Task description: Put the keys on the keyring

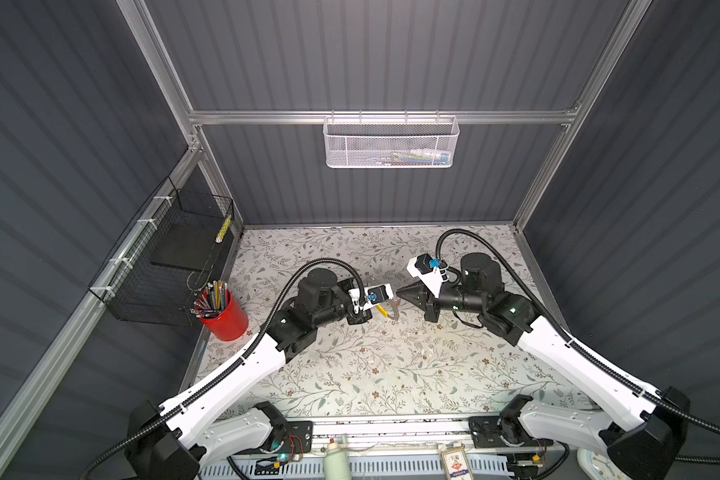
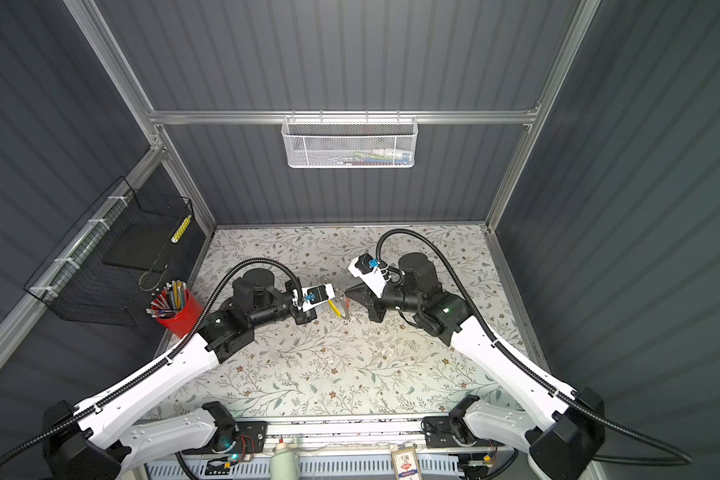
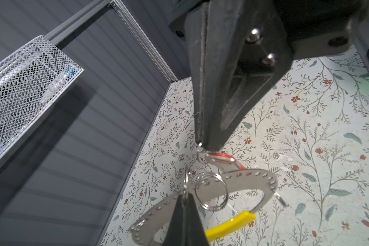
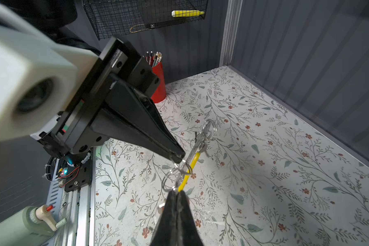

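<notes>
The keyring (image 3: 243, 179), a flat grey studded band with a yellow segment (image 3: 230, 225), hangs above the floral table between both grippers. My left gripper (image 3: 184, 197) is shut on a small metal ring, with a small split ring (image 3: 211, 192) looped round the band beside the fingers. My right gripper (image 3: 201, 144) is shut on the small ring of a key with a red tag (image 3: 222, 158), just above the band. In the right wrist view my right gripper (image 4: 177, 192) pinches that ring below the left gripper (image 4: 178, 157). Both top views show the yellow segment (image 1: 382, 311) (image 2: 334, 308) between the tips. No other key shows.
A red cup of pencils (image 1: 225, 318) stands at the table's left edge, below a black wire basket (image 1: 171, 257) on the left wall. A white mesh basket (image 1: 391, 143) hangs on the back wall. A pale bottle (image 1: 335, 457) stands by the front rail.
</notes>
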Robot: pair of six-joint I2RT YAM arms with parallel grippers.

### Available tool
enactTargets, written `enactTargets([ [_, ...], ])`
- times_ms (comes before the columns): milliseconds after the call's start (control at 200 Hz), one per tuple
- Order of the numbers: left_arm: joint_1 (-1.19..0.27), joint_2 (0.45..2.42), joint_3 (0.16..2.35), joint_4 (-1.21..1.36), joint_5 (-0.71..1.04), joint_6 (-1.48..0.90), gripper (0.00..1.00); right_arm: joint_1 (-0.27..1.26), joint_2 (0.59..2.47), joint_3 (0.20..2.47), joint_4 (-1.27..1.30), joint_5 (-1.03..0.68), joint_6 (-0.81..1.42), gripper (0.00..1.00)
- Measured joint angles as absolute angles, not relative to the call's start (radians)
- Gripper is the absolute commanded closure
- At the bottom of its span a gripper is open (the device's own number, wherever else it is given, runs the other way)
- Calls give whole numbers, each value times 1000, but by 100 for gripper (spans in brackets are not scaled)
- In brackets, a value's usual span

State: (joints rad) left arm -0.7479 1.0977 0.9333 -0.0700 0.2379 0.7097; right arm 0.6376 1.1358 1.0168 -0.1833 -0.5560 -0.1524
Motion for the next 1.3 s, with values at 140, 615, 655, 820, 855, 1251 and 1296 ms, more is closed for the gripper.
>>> enactTargets([
  [140,-759,1116,950,-73,231,695,100,638,1136,1008,-170,-558,-140,100],
  [615,-775,1129,982,-92,235,668,100,649,1100,982,-97,-508,-109,100],
  [655,-775,1129,982,-92,234,668,100,650,1100,981,-97,-501,-107,100],
  [820,-778,1129,982,-95,235,661,100,654,1099,965,-86,-472,-95,100],
  [855,-778,1129,982,-96,236,659,100,655,1099,961,-79,-464,-92,100],
  [1251,-782,1129,992,-104,247,658,100,656,1079,922,-33,-431,-64,100],
  [1296,-784,1129,996,-108,246,658,100,656,1073,917,-25,-429,-60,100],
])
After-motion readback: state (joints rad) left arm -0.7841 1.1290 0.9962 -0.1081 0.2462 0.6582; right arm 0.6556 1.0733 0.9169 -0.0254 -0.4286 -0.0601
